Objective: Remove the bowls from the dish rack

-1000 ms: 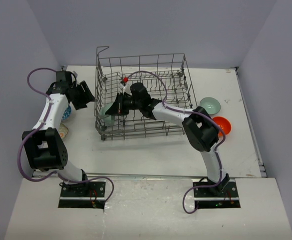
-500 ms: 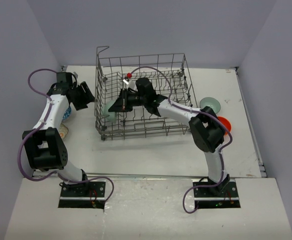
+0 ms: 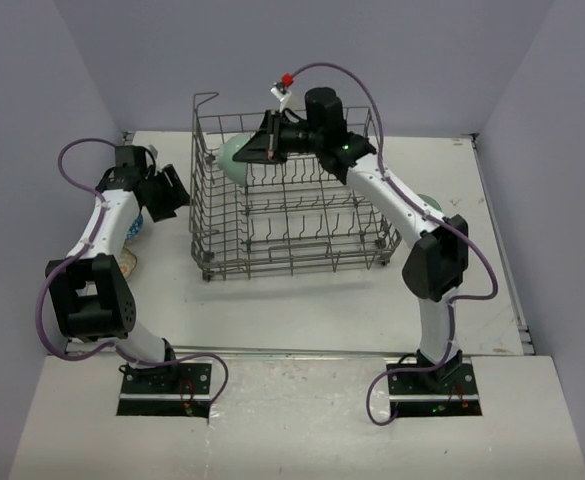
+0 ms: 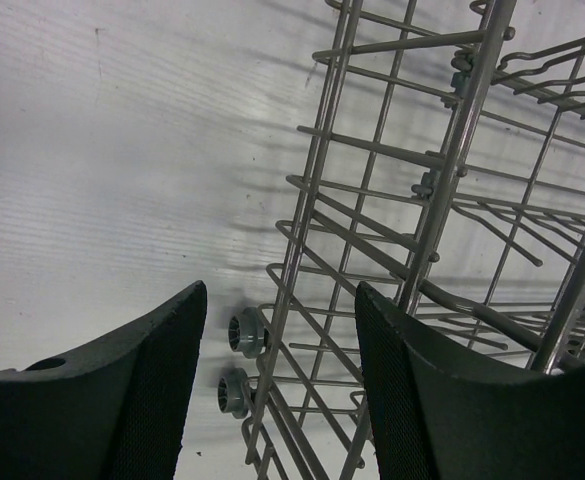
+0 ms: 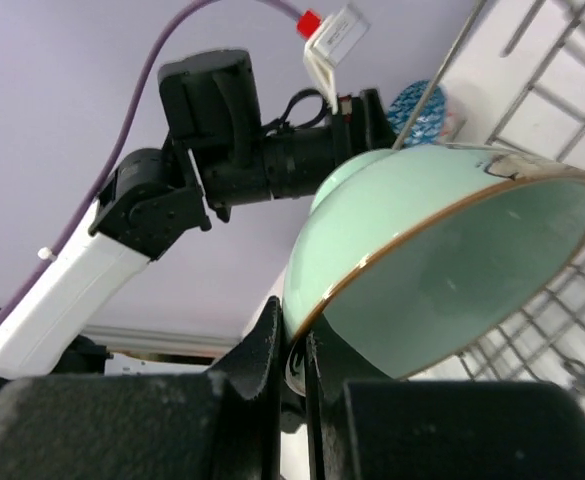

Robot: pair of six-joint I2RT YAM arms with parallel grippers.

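Right gripper (image 5: pixel 292 352) pinches a mint bowl (image 5: pixel 427 275) high over the dish rack (image 3: pixel 204 210), likely the last one. Left gripper (image 4: pixel 280 300) gapes, empty.

The left arm (image 3: pixel 107 215) and the right arm (image 3: pixel 387 190) are each built of slim white links joined by bulky black joint housings (image 3: pixel 92 305). A purple cable (image 3: pixel 67 150) is looped loosely along each arm and led down to flat black base plates (image 3: pixel 162 385). A small white label (image 3: pixel 284 88) – tipped in red – is carried near the right wrist. The fingers (image 4: pixel 162 400) of the left gripper (image 4: pixel 277 310) are moulded in dark grey – broad, tapering, and faced with fine mesh-textured pads.
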